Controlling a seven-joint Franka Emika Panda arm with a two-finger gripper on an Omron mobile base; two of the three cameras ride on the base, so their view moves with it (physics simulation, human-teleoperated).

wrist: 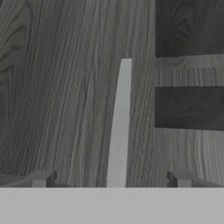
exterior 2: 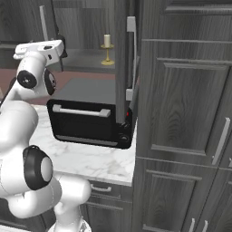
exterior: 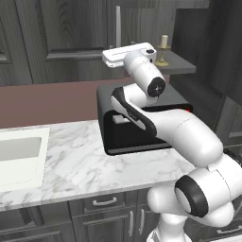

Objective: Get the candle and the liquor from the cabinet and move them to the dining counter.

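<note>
The candle [exterior: 164,46] [exterior 2: 107,45], cream-white on a gold stick, stands on a shelf inside the open cabinet [exterior: 184,64]. That cabinet's right door [exterior 2: 121,63] is swung out and seen edge-on. The liquor and the dining counter are out of view. My gripper [wrist: 111,179] is open and empty, close in front of the closed left cabinet door [wrist: 65,87]. The door's vertical silver handle [wrist: 120,127] runs up between the two fingertips [wrist: 41,178]. In the left base view my white hand [exterior: 128,54] hangs left of the candle, above the black oven.
A black toaster oven [exterior: 137,125] [exterior 2: 90,118] sits on the marble worktop [exterior: 75,160] under the open shelf. A white sink [exterior: 19,156] lies at the left. Tall dark cabinet doors [exterior 2: 186,99] fill the right side.
</note>
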